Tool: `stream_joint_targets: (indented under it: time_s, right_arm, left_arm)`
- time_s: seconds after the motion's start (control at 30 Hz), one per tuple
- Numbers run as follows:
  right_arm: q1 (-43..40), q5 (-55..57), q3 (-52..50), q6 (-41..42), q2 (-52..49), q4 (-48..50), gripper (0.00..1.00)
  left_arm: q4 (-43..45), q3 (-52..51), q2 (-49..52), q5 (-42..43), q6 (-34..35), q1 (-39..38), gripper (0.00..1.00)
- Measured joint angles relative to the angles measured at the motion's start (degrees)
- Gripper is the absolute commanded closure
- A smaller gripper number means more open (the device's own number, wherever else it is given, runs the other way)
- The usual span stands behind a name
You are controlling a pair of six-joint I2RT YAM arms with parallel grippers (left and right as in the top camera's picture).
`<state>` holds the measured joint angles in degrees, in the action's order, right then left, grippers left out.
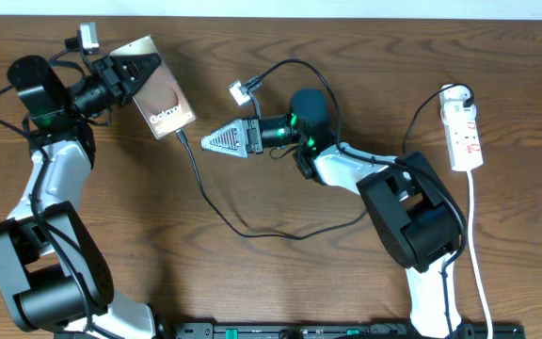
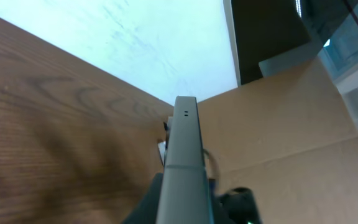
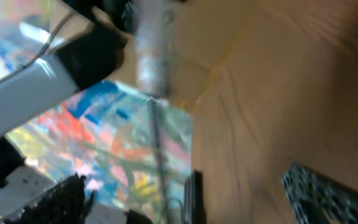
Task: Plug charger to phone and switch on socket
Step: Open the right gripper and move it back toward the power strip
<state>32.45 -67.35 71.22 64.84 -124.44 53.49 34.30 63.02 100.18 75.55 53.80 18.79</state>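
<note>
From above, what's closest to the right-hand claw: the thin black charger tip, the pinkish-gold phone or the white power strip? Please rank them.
From the right gripper:
1. Thin black charger cable's plug tip, just off its fingertips.
2. Flat pinkish-gold glossy smartphone, slightly farther, up and left.
3. White oblong power strip, farthest, near the table's right edge.

Left arm (image 1: 53,179) and right arm (image 1: 351,169) have white shells, black joints, green lights and looping black cables.

one pinkish-gold phone (image 1: 158,87), one black charger (image 1: 199,184), one white socket (image 1: 464,132), two robot arms (image 1: 50,179), one wooden table (image 1: 280,292)
</note>
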Motion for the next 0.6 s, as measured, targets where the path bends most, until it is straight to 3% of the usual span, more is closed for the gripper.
stream_joint_targets:
  time_s: [0.13,0.33,0.6]
  right_arm:
    - [-1.27,2.93,-0.02,-6.88,0.0,-15.37,0.01]
    - [-4.63,9.09,0.02,-15.45,0.24,-27.32,0.01]
    - [-10.23,28.35,-0.37,-30.8,12.44,-61.86,0.01]
  left_arm:
    - [-0.04,0.0,0.0,2.16,0.0,0.09,0.92]
    - [-0.17,0.0,0.0,4.5,0.0,0.07,0.93]
    - [-3.43,0.0,0.0,6.67,-1.81,0.07,0.93]
